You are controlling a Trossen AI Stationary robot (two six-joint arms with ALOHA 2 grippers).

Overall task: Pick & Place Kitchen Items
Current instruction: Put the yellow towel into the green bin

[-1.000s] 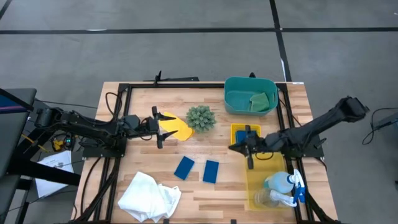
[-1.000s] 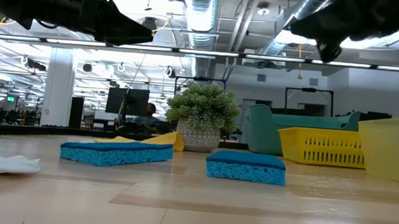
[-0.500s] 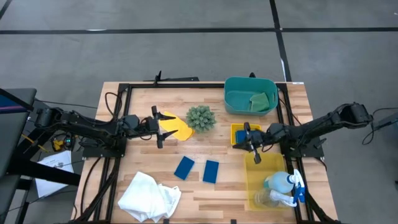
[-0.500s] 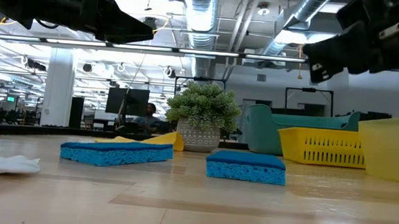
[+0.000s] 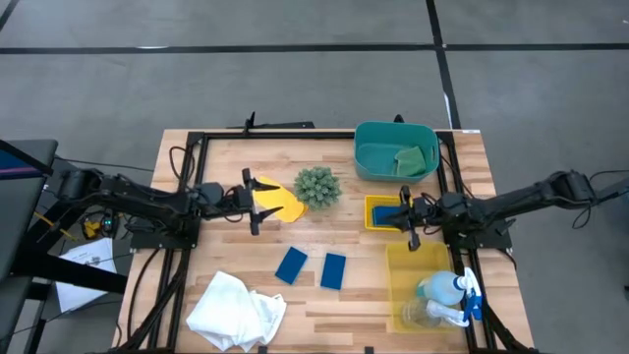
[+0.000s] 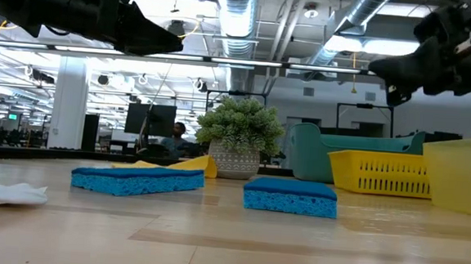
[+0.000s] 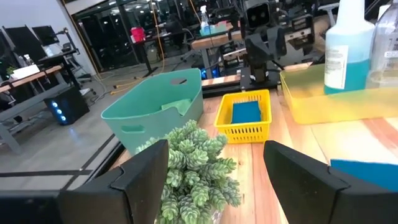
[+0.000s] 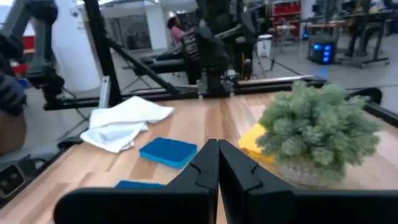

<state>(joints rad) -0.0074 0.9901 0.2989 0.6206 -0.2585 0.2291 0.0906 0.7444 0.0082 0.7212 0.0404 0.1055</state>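
My left gripper (image 5: 257, 202) hangs open above the table's left middle, its fingers level and apart, just over a yellow cloth (image 5: 283, 205) that lies on the wood. My right gripper (image 5: 403, 213) is shut and empty, level above the small yellow basket (image 5: 373, 222), which holds a blue sponge (image 7: 246, 112). Two blue sponges (image 5: 291, 265) (image 5: 334, 270) lie flat near the table's middle. A white cloth (image 5: 236, 310) lies crumpled at the near left. Two spray bottles stand in the yellow bin (image 5: 405, 270).
A spiky green plant ball (image 5: 317, 186) stands between the two grippers. The teal bin (image 5: 378, 133) at the far right holds a green cloth (image 5: 411, 157). A black frame (image 5: 197, 147) runs around the table top. Bare wood shows between the cloth and the yellow bin.
My right gripper has drawn back toward the table's right edge and a little toward the far edge, sinking slightly, and it has stayed shut. It now hangs over the small yellow basket instead of near the yellow bin's far end.
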